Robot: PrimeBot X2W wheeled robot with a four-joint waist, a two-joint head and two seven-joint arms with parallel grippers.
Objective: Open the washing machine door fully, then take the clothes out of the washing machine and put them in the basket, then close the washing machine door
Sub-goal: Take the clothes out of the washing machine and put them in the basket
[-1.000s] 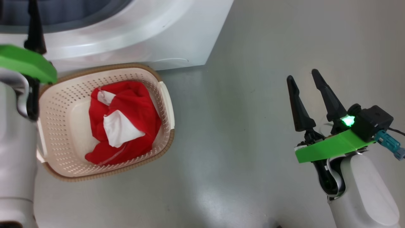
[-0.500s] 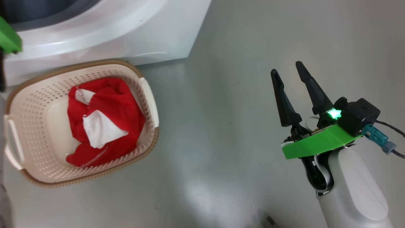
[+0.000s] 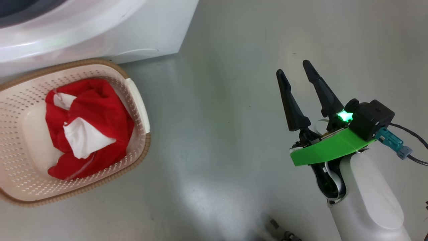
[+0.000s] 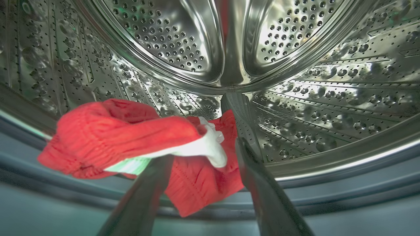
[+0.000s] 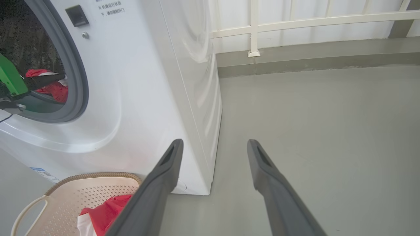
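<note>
A red cloth [image 4: 115,141] with white trim lies bunched at the near lip of the steel drum [image 4: 328,98], low in the mouth of the washing machine [image 5: 147,82]. The left pincer [image 4: 205,150] is at that mouth with its jaws spread wide. The cloth sits between and in front of its dark fingers [image 4: 262,190] and hides the tip of one. I cannot tell whether either finger presses on it.

Seen from the right wrist, the left arm's green bracket [image 5: 11,78] pokes past the grey rim [image 5: 77,72] of the mouth, and the red cloth shows just beyond it.

On the floor [image 3: 217,117], just in front of the machine and to the left, stands the cream basket [image 3: 147,147]. A red and white garment [image 3: 93,113] lies crumpled inside it, filling much of the bottom.

Well to the right of the basket, the right pincer [image 3: 292,67] hangs over bare floor. Its jaws are wide apart and empty, and a green light [image 3: 344,116] glows at its base. A white railing [image 5: 295,21] runs along the far wall.
</note>
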